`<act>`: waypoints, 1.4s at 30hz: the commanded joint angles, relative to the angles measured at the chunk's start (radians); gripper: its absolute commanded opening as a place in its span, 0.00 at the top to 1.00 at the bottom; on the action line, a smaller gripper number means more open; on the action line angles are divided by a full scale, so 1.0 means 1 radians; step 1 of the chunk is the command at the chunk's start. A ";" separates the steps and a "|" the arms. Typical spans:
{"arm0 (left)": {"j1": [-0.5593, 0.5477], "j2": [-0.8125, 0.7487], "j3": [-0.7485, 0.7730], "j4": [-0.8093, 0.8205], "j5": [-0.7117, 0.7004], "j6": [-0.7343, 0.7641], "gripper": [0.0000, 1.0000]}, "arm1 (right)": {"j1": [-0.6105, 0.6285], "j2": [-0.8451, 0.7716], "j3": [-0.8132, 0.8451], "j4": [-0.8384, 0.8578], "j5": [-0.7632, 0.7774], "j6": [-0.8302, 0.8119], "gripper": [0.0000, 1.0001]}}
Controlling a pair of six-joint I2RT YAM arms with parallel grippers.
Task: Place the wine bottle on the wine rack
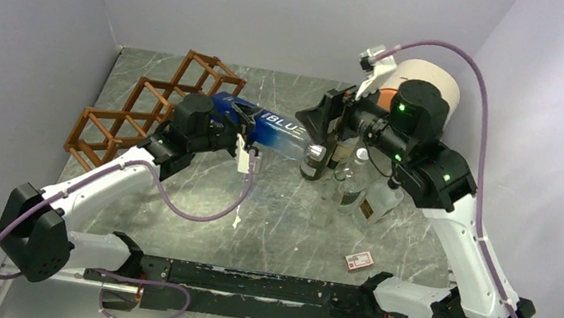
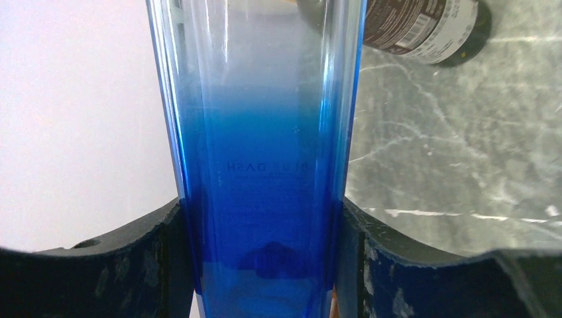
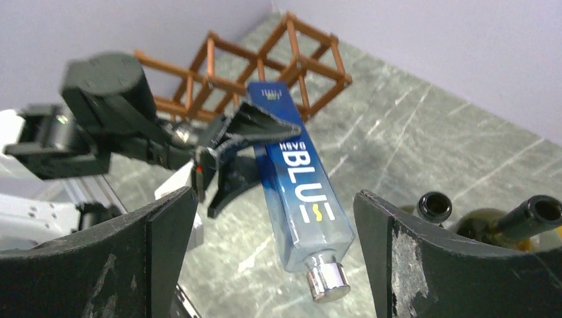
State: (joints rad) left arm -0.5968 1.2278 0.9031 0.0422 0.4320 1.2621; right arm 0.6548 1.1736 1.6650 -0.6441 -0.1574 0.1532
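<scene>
The wine bottle [image 1: 274, 130] is a square blue one marked BLUE with a silver cap, held level above the table. My left gripper [image 1: 238, 125] is shut on its blue lower half; its fingers [image 2: 132, 265] press both sides of the bottle [image 2: 265, 165]. My right gripper [image 3: 275, 258] is open, its fingers standing wide above and short of the capped end of the bottle [image 3: 298, 179] without touching it. The wine rack [image 1: 156, 106], a reddish-brown wooden lattice, stands at the back left, just behind the left gripper; it also shows in the right wrist view [image 3: 265, 66].
A cluster of dark and clear bottles [image 1: 348, 173] stands under and beside the right gripper, their open mouths [image 3: 434, 205] close to its right finger. A dark labelled bottle [image 2: 424, 26] stands ahead of the left gripper. A small red card [image 1: 360, 260] lies near the right arm's base.
</scene>
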 commanded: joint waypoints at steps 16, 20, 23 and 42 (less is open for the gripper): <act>-0.016 -0.053 0.144 0.177 0.114 0.322 0.93 | 0.003 0.147 -0.099 -0.062 -0.087 -0.120 0.05; -0.017 -0.063 0.126 0.204 0.123 0.324 0.93 | 0.003 0.149 -0.153 -0.015 -0.128 -0.105 0.05; -0.017 -0.066 0.118 0.204 0.122 0.330 0.93 | 0.003 0.167 -0.167 -0.027 -0.141 -0.099 0.06; -0.018 -0.065 0.122 0.227 0.104 0.263 0.71 | 0.006 0.178 -0.192 -0.003 -0.103 -0.024 0.99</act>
State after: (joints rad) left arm -0.6048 1.2133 0.9596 0.0486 0.4831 1.5345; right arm 0.6605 1.3682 1.4879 -0.7040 -0.2985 0.0799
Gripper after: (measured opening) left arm 0.647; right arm 0.640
